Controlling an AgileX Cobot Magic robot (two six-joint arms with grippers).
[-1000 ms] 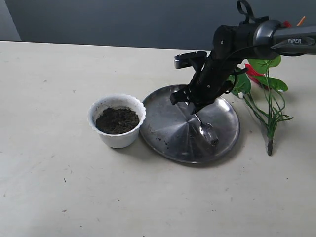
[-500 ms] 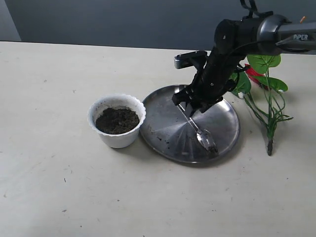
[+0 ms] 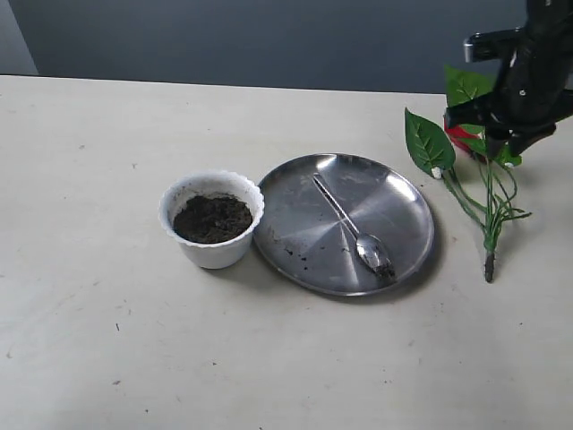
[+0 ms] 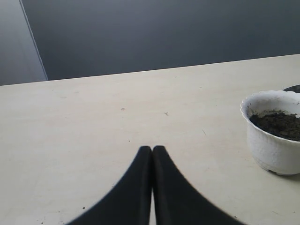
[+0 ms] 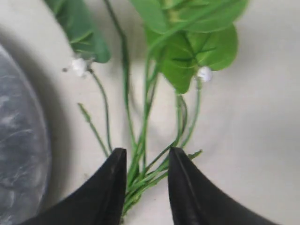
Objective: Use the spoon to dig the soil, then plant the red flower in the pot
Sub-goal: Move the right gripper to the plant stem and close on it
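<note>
The white scalloped pot [image 3: 212,219] holds dark soil [image 3: 212,218] left of the steel plate; the left wrist view also shows the pot [image 4: 272,150] and its soil [image 4: 279,124]. The silver spoon [image 3: 371,253] lies free on the plate, bowl toward the front. The red flower [image 3: 428,143] lies on the table to the plate's right, its red bloom mostly behind the arm. My right gripper [image 3: 510,139] hovers over it, open, with the green stems [image 5: 145,136] below its fingers [image 5: 112,187]. My left gripper [image 4: 152,149] is shut and empty, well above bare table.
The wide round steel plate [image 3: 304,224] sits between pot and flower, with a few soil crumbs on it. Its edge [image 5: 18,154] shows beside the stems in the right wrist view. A dark wall bounds the far side of the table.
My right gripper has let go of the spoon, which now rests on the plate. The arm rose and swung right, to above the flower's stems.
</note>
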